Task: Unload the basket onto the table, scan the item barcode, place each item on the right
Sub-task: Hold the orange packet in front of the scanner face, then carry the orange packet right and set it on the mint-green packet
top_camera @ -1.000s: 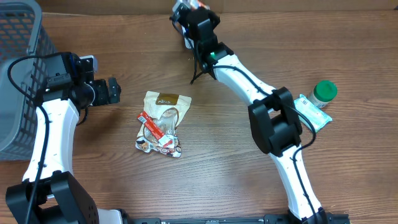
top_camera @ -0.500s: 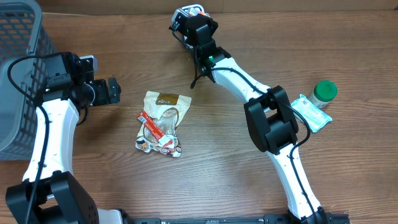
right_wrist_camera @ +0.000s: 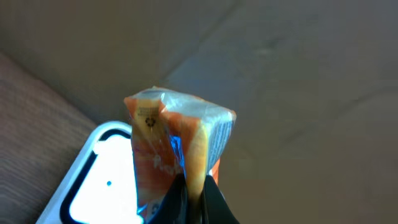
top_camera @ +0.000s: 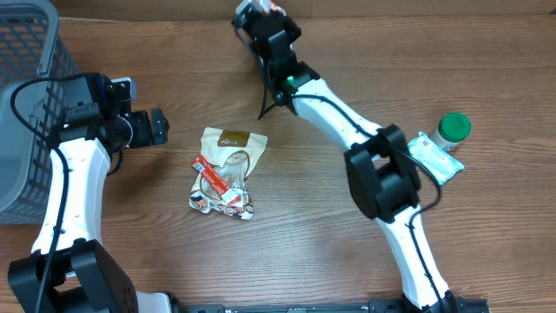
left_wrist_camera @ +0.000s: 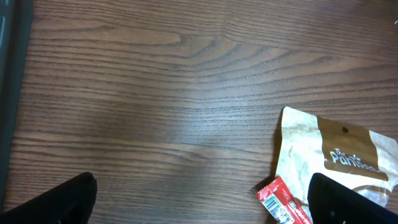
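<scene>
Gleaming orange-and-clear crinkled packet (right_wrist_camera: 177, 146) pinched in right pincer (right_wrist_camera: 194, 198); left pincer (left_wrist_camera: 202, 202) spread wide.

The brown wood-grain desk (left_wrist_camera: 155, 93) looks matt and finely ridged, the orange crinkled plastic-film packet (right_wrist_camera: 180, 149) glossy, the cream-and-brown pouch (left_wrist_camera: 323, 155) papery, the grey mesh basket (top_camera: 35, 43) plastic.

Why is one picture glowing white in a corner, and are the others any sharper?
Right wrist view: the lit panel is overexposed to blank white; the orange packet in the right end effector looks soft. Left wrist view: table grain is crisp, the fingers are dark blurs. Overhead view: even light.
</scene>
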Robot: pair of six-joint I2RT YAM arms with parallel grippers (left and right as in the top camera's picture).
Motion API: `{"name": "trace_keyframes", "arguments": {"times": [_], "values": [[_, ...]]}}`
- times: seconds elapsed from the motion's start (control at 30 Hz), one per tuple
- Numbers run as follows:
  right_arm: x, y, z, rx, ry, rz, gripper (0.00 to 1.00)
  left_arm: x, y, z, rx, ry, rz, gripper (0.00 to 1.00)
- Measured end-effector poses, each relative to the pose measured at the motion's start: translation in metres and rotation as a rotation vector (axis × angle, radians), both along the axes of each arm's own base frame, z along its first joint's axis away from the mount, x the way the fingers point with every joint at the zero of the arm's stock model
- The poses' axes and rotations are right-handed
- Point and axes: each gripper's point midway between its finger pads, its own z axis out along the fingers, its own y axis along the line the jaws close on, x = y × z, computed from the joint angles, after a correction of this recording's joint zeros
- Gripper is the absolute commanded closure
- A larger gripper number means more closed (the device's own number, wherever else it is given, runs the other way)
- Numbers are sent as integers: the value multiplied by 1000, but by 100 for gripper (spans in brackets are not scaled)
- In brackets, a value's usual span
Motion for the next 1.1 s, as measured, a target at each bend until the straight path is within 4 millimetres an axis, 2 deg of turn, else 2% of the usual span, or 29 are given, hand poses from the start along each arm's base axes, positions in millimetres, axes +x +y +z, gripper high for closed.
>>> {"name": "trace_keyframes", "arguments": {"times": [0.17, 0.27, 0.37, 0.47, 0.6, 0.73, 0.9, 1.1], "values": [[-33, -20, 89, 195, 2, -49, 96, 0, 0, 0, 0, 1, 0, 1], [-66, -37, 135, 306, 45, -74, 96, 0, 0, 0, 0, 0, 0, 0], [-98, -50, 144, 369, 151, -98, 96, 0, 0, 0, 0, 0, 0, 0], [-130, -61, 120, 391, 342, -124, 96, 0, 0, 0, 0, 0, 0, 0], [-180, -76, 54, 339, 695, -169, 96, 0, 0, 0, 0, 0, 0, 0], [-224, -105, 14, 280, 959, -266, 96, 0, 0, 0, 0, 0, 0, 0], [-252, -151, -4, 245, 1120, -433, 96, 0, 0, 0, 0, 0, 0, 0], [-256, -221, -2, 232, 1101, -698, 96, 0, 0, 0, 0, 0, 0, 1]]}}
